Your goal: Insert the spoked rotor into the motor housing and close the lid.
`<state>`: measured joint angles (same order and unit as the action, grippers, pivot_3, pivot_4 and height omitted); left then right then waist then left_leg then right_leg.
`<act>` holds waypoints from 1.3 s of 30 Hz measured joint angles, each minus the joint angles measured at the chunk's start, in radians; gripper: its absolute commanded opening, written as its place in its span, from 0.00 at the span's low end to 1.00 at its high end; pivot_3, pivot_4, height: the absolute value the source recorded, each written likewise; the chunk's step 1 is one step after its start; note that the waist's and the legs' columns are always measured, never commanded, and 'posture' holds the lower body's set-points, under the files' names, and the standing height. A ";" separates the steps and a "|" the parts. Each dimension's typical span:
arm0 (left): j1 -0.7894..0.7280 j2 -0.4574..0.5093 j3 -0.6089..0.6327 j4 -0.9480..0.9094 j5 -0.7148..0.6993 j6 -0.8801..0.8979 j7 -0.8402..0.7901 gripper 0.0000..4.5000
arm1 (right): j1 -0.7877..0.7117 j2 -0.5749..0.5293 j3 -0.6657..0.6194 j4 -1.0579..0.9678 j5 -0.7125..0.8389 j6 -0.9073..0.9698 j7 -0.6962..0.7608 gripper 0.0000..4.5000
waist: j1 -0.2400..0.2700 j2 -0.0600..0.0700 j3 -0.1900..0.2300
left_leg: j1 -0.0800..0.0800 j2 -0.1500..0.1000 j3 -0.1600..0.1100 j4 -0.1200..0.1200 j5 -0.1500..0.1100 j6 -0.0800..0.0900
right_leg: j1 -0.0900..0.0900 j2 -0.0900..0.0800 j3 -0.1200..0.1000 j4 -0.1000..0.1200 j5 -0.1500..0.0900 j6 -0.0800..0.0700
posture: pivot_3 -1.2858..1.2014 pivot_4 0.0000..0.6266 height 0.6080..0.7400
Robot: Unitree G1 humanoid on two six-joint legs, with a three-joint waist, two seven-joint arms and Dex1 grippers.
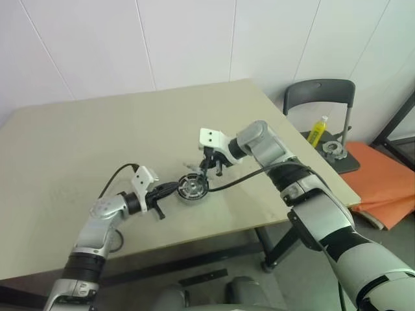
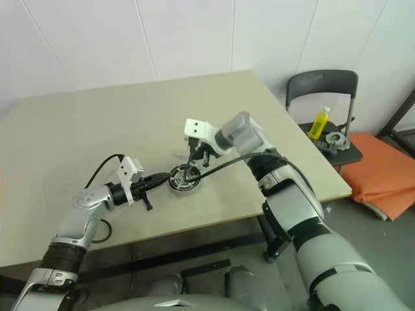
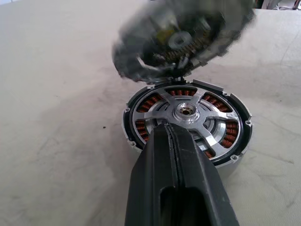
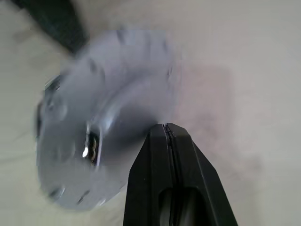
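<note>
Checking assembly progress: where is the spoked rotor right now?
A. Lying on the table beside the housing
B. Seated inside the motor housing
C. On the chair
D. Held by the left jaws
B: the spoked rotor sits inside the motor housing, copper windings showing between its spokes.

Even daylight — lid (image 3: 181,40) motion-blurred
</note>
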<state>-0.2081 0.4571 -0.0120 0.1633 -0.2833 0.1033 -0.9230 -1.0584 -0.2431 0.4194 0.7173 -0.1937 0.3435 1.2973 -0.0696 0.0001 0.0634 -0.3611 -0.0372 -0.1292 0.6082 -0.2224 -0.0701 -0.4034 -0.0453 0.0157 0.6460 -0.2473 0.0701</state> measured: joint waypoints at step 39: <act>0.042 0.089 0.114 -0.127 -0.139 0.127 -0.016 0.00 | 0.168 0.192 -0.023 -0.048 0.042 -0.016 -0.446 0.00 | 0.001 0.000 0.000 | 0.001 0.000 -0.001 -0.002 0.000 0.000 | 0.000 -0.001 0.000 -0.001 -0.001 -0.001 | 0.52 0.00 1.00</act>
<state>-0.1664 0.5465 0.1018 0.0360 -0.4224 0.2301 -0.9388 -0.8906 -0.0512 0.3960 0.6694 -0.1520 0.3278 0.8510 -0.0690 -0.0002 0.0629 -0.3601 -0.0368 -0.1301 0.6063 -0.2227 -0.0705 -0.4031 -0.0459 0.0158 0.6452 -0.2479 0.0694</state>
